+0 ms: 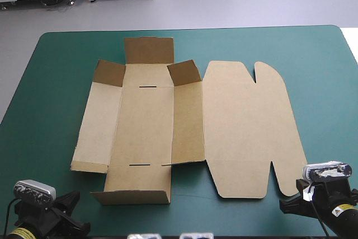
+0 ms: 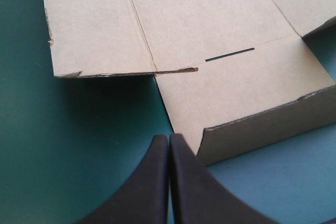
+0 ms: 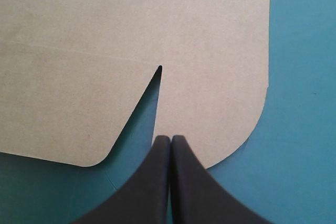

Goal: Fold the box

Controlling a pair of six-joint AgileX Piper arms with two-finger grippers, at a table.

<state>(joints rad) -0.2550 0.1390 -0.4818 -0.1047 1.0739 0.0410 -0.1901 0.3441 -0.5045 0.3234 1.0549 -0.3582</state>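
High view. The box (image 1: 168, 127) lies opened out in the middle of the tabletop (image 1: 50, 82), mostly flat. The far flaps (image 1: 148, 51) stand partly raised, and the lid panel (image 1: 246, 127) is spread toward the right. Both arms sit low at the near edge, the left jaws just short of the board and the right jaws just beside the lid's near corner. A margin of teal-green cover (image 1: 324, 71) surrounds the board, narrowest at the far edge, so there is room to swing walls up.

Left wrist view. The left jaws are clenched into one point with nothing in them, aimed at the corner of the near end flap (image 2: 247, 87), whose outer strip is already bent. Risk: going in clenched, they would shove the flap and the whole sheet would slide on the cover. The slot (image 2: 229, 55) could then end up off line for tucking.

Right wrist view. The right jaws are also clenched and empty, their tip at the rounded tab (image 3: 220, 103) beside the cut. The board lies flush on the cover here, with no lifted edge to get under. A scraping approach could buckle the tab or turn the sheet.
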